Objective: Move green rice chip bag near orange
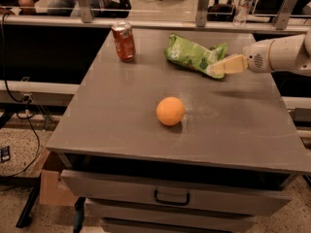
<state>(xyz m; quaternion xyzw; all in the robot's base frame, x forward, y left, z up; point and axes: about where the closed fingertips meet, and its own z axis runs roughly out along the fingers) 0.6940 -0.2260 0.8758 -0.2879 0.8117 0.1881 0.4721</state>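
The gripper (214,71) reaches in from the right edge of the scene on a white arm, low over the far right part of the grey table (116,110). Its pale tip is at the right end of the green rice chip bag (190,56), touching it or just over it. Whether the gripper is spread or closed cannot be told from this angle.

The bag lies flat near the table's far edge, its long side running left to right and its near-right end meeting the gripper tip. It looks light, crinkled and soft: foil that will give under pressure, slip on the smooth top and crush its contents if squeezed hard. A pinch across a raised fold or the sealed end nearest the gripper seems the surest hold.

The orange (170,111) sits nearer and slightly left, about mid-table and well apart from the bag. A red soda can (124,41) stands upright at the far left.
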